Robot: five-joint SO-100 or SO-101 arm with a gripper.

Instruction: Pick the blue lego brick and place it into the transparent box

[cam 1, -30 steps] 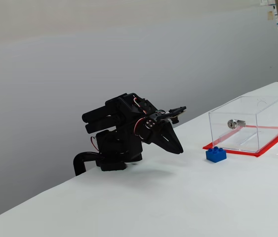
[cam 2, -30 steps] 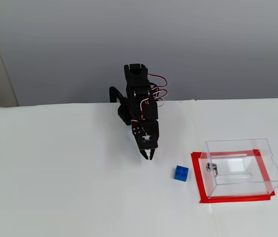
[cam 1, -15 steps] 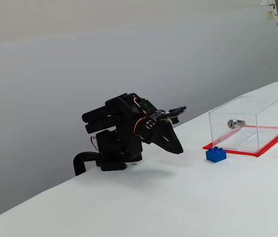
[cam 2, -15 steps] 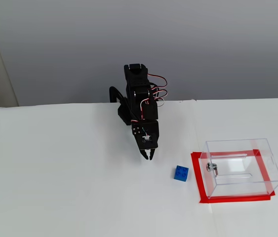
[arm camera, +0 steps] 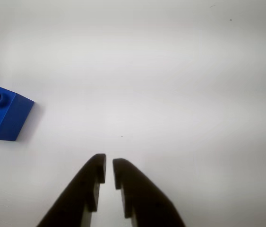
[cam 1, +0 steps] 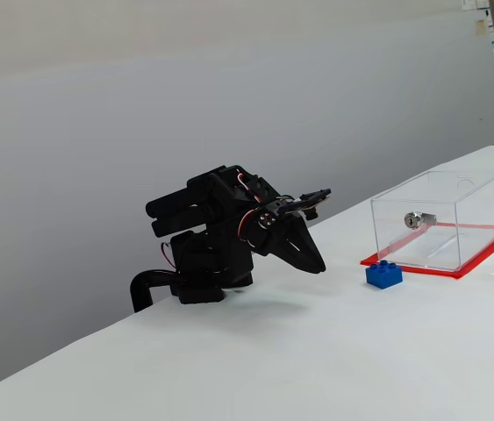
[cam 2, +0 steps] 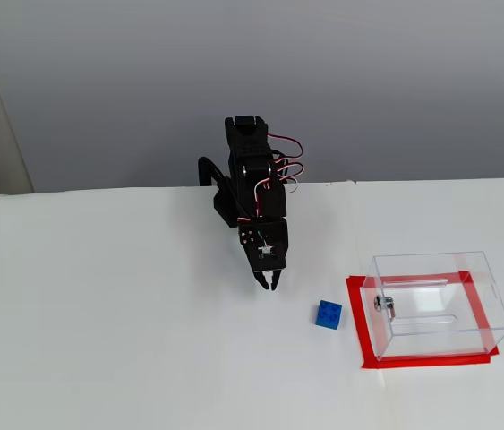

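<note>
Risk noted: end effector (arm camera: 108, 163) sits nearly closed, empty, low centre of the wrist view. The blue lego brick (arm camera: 0, 115) lies at left edge on the tabletop (arm camera: 180, 85), just beside the transparent box (cam 2: 437, 305). A descent without widening could not grasp the brick.

All-black plastic arm (cam 2: 253, 184), blocky servo housings, matte finish. Red and white wires loop out beside the upper joints. Small pale screws dot the wrist plate. Gripper (cam 2: 269, 284) black, two tapered pointed fingers (arm camera: 88, 189). Curved black clamp (cam 1: 146, 288) at the base.
</note>
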